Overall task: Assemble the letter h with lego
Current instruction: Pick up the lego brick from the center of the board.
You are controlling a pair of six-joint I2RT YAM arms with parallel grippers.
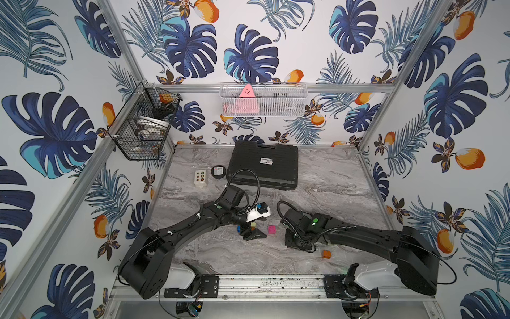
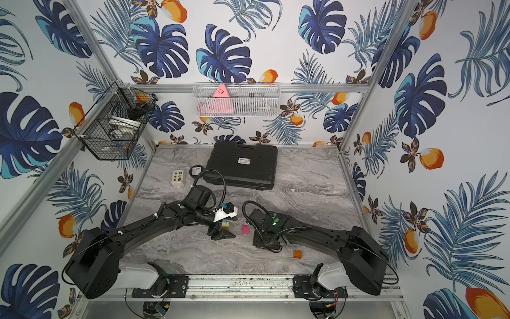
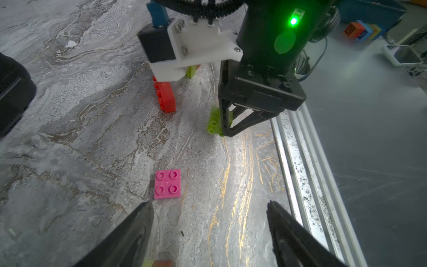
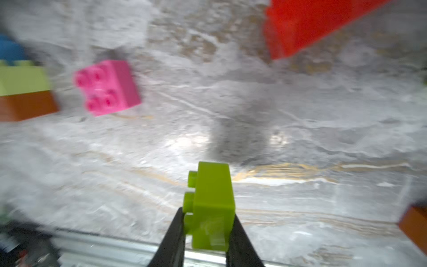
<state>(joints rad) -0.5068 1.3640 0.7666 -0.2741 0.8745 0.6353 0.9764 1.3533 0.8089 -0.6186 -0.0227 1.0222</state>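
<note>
Blurred red brick [image 4: 300,27] cut by edge, orange brick [image 4: 416,227] too

Pink brick [image 1: 271,229]: one; red brick [image 3: 165,97]: one; black case [image 1: 263,165]: one; baskets [image 1: 132,143] [image 1: 289,107]: two

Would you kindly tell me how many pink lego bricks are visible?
1. The pink brick lies on the table, just ahead of the left gripper; others may be hidden.

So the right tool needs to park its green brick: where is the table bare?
Bare marble lies between the black case and the right arm, and along the front rail between both arms. Crowded: around the pink brick and stacked bricks by the left tool.
</note>
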